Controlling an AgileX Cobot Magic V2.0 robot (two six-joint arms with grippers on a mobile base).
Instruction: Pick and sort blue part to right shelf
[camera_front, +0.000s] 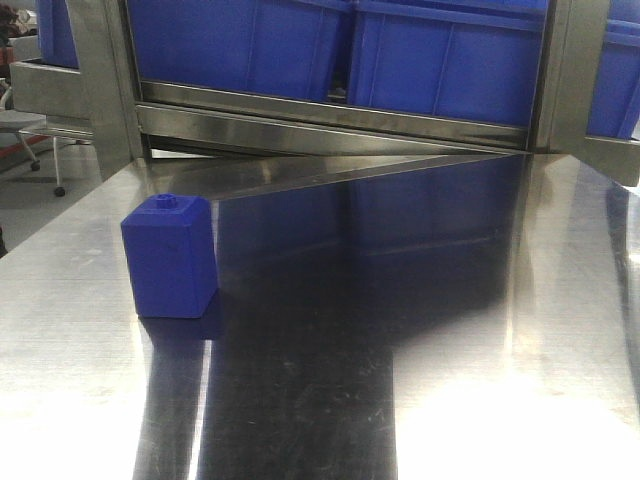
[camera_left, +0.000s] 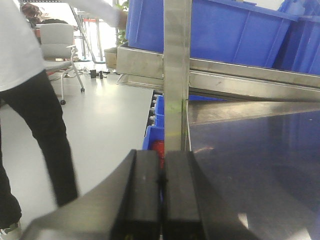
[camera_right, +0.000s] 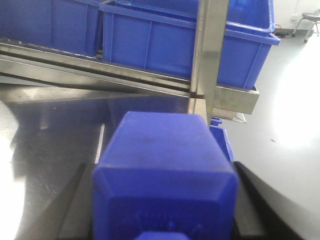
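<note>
Right end effector (camera_right: 165, 212) grips blue part (camera_right: 165, 150); shelf post (camera_right: 210, 55) ahead (bins (camera_right: 165, 45) behind).

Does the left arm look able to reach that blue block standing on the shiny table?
Probably yes: the left gripper is empty, and the block stands alone on the open table, nothing blocking.

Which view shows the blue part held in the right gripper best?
The right wrist view: the blue part fills the frame, clamped in the right gripper. The front view shows only a different blue block standing on the table; the left wrist view shows no part.
</note>
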